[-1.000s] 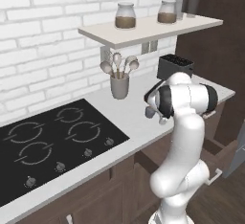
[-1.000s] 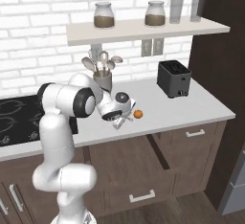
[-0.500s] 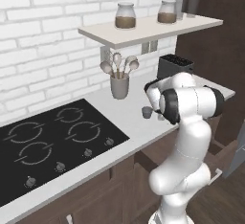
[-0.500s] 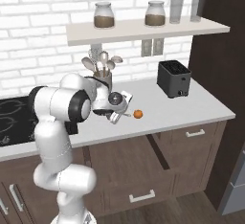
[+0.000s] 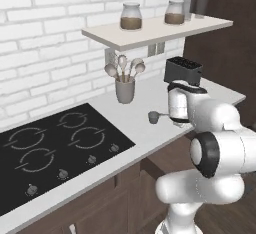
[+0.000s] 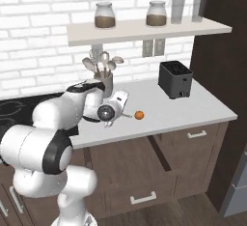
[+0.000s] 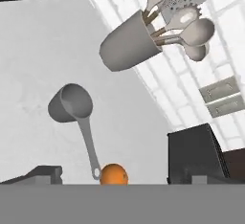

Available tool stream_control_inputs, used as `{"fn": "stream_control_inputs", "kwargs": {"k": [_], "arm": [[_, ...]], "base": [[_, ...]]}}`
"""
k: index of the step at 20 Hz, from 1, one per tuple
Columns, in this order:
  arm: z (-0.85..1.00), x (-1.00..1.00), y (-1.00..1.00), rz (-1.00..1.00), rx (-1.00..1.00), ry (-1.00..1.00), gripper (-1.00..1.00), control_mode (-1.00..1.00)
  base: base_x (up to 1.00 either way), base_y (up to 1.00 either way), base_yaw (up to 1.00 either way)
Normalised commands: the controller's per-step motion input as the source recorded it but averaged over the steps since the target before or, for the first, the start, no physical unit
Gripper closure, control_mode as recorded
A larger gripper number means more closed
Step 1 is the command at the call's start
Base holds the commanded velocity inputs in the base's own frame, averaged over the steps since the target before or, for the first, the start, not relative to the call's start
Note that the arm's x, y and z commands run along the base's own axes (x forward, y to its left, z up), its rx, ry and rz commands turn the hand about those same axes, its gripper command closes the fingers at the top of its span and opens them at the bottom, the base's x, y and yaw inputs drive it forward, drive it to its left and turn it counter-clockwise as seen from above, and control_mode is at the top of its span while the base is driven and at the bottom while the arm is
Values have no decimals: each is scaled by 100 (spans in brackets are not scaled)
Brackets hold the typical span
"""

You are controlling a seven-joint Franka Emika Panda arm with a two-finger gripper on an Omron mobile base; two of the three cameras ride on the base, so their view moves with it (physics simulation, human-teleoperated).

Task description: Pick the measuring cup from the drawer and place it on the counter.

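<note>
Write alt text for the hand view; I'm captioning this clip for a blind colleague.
A small grey measuring cup sits on the light counter, its long thin handle reaching toward an orange ball near the bottom of the picture. Beyond it stand a grey utensil holder filled with spoons and a black toaster, against a white brick wall.

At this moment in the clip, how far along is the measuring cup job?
Mostly done, by the look of it. The measuring cup sits on the counter, near the orange ball and in front of the utensil holder. Nothing is in hand: in the hand view the cup lies apart from the claw's fingertips. The drawer looks open, so what is left is at most backing the arm away.
</note>
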Motion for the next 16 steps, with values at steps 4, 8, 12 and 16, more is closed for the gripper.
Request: {"fn": "stream_control_inputs", "kwargs": {"k": [4,8,12,16], "arm": [[100,-94,-2,4,0,-27,-100,-100],[100,-83,-17,5,0,-13,-100,-100],[100,-84,-30,7,0,-1,-100,-100],[100,-85,-42,9,0,3,-100,-100]], "base": [[0,0,0],[0,0,0],[0,0,0],[0,0,0]]}}
